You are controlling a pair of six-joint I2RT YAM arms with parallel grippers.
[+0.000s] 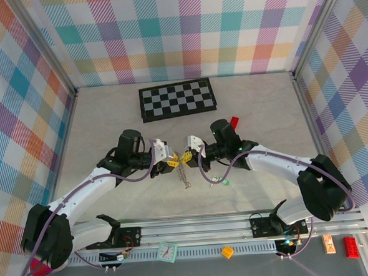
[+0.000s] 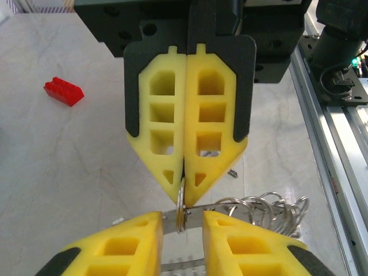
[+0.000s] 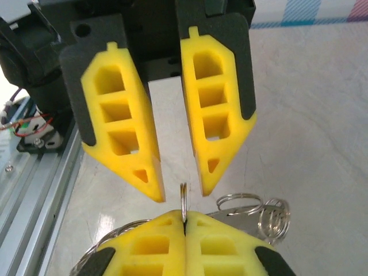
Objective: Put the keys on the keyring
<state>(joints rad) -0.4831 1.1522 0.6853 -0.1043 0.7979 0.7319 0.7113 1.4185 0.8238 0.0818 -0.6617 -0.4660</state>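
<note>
The two hands meet tip to tip above the surface (image 1: 108, 124), with the keyring (image 2: 265, 210) hanging between them. The right hand (image 3: 184, 216) is pressed together on one thin wire loop of the keyring; the loop stands on edge out of its tips and points toward the left hand. The left hand (image 3: 183, 194) has its fingers apart, one on each side of that loop (whether either pad touches it I cannot tell). Seen from the left wrist, the flat grey band crosses the gap between the left fingers, just under the right hand's closed tips, and the fringe of loops bunches beside one of those fingers. From above, the keyring dangles below both hands. The green key (image 1: 225, 181) lies on the surface on the near side of the right hand, close by its arm and apart from the keyring. A red block (image 1: 234, 122) sits just beyond the right hand, and a board (image 1: 177, 99) lies farther out
</note>
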